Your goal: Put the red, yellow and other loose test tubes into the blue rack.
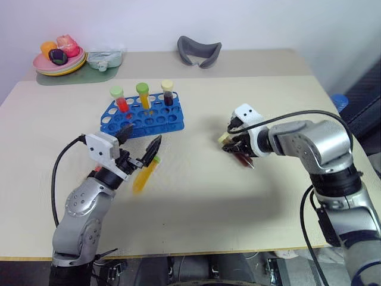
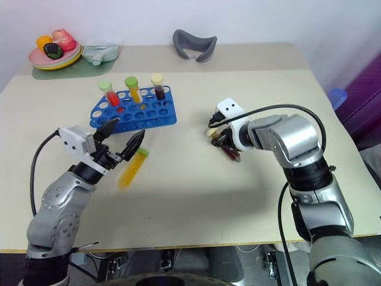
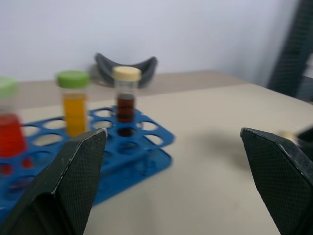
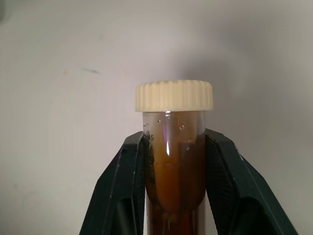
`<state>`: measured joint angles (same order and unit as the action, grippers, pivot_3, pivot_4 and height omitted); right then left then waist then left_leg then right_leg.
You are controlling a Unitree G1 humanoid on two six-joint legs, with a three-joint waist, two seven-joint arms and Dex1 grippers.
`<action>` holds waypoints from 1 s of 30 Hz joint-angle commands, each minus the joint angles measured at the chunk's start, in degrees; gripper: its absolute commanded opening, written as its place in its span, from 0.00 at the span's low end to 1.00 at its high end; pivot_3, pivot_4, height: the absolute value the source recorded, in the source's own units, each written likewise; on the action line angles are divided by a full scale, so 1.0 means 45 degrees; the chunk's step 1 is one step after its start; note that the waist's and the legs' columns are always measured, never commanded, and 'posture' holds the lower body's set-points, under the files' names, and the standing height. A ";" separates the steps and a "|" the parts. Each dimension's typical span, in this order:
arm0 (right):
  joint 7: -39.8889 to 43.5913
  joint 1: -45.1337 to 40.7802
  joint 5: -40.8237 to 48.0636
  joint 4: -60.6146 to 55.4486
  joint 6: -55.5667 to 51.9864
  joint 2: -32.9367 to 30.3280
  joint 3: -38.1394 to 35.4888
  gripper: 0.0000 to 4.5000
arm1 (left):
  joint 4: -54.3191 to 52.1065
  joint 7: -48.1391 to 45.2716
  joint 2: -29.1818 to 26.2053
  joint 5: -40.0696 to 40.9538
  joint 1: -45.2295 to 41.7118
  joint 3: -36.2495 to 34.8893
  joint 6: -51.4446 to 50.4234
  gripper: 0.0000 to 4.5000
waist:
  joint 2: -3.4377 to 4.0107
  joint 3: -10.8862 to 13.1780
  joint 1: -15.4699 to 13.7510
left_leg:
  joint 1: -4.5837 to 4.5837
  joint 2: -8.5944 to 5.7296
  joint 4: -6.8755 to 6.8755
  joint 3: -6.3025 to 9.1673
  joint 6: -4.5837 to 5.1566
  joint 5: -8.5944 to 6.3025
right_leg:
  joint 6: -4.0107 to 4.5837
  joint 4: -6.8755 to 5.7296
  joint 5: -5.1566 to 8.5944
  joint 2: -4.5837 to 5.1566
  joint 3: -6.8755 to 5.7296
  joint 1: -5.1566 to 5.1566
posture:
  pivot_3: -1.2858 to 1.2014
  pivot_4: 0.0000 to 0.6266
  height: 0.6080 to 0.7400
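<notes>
Right gripper (image 4: 173,161) pinches brown tube with cream cap (image 4: 174,147) between both fingers, just below cap; forearm reaches in over table (image 1: 208,196), gripper angled down. Left gripper (image 1: 141,146) fingers spread wide, empty, near front edge of blue rack (image 1: 143,119). Yellow tube with green cap (image 1: 144,174) lies on table just below left fingertips. Red, yellow, brown tubes stand in rack's back row.

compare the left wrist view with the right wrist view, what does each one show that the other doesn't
Left wrist view: the blue rack with three capped tubes standing in it, red, yellow and dark brown, seen mostly behind and above the left-hand finger of the wide-open left gripper, plus a grey curved object by the wall.

Right wrist view: the right gripper shut on a brown tube with a cream cap.

Both: the beige tabletop.
</notes>
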<state>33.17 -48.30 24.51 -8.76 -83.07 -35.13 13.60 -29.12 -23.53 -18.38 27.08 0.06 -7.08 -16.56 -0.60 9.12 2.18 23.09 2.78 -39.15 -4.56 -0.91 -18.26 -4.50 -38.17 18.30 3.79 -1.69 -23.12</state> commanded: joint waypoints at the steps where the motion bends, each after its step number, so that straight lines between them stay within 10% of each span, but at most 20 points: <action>1: 0.0219 -0.0594 -0.0188 0.0763 0.0270 0.0042 0.0628 0.33 | -0.0141 -0.0070 0.0056 0.0090 -0.0119 0.0072 0.0155 1.00 | 0.0000 0.0000 -0.0043 | 0.0001 0.0000 0.0001 0.0000 -0.0018 0.0010 | 0.0000 0.0002 0.0000 -0.0001 0.0000 0.0000 | 0.52 0.24 0.96; 21: 0.1795 -0.1136 -0.1346 0.2535 0.1473 -0.0307 0.2529 0.33 | 0.0289 -0.0361 0.0244 -0.0086 0.0071 0.0188 0.0759 1.00 | -0.0018 -0.0011 -0.0314 | -0.0003 0.0002 -0.0016 -0.0002 -0.0045 0.0026 | -0.0001 -0.0004 -0.0002 -0.0005 0.0000 0.0006 | 0.52 0.24 0.96; 28: 0.1712 -0.0579 -0.1367 0.1467 0.1036 -0.0783 0.2457 0.98 | 0.0542 -0.0472 0.0327 -0.0126 -0.0158 0.0393 0.0735 1.00 | -0.0019 -0.0010 -0.0322 | 0.0012 0.0001 -0.0016 0.0005 -0.0041 0.0024 | -0.0001 0.0004 -0.0002 -0.0002 -0.0004 -0.0001 | 0.52 0.24 0.96; 30: 0.1677 -0.0513 -0.1317 0.1271 0.0822 -0.0857 0.2284 0.98 | 0.0552 -0.0467 0.0335 -0.0118 -0.0234 0.0420 0.0695 1.00 | -0.0019 -0.0010 -0.0333 | 0.0012 0.0001 -0.0016 0.0006 -0.0039 0.0023 | -0.0001 0.0003 -0.0002 -0.0003 -0.0004 -0.0001 | 0.52 0.24 0.96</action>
<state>41.06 -50.80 18.56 -1.45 -78.28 -37.58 25.65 -25.57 -25.51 -16.82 26.50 -0.40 -5.26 -14.28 -0.69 9.07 0.68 23.14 2.78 -39.23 -4.53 -1.08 -18.16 -4.50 -38.16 18.29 3.78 -1.71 -23.12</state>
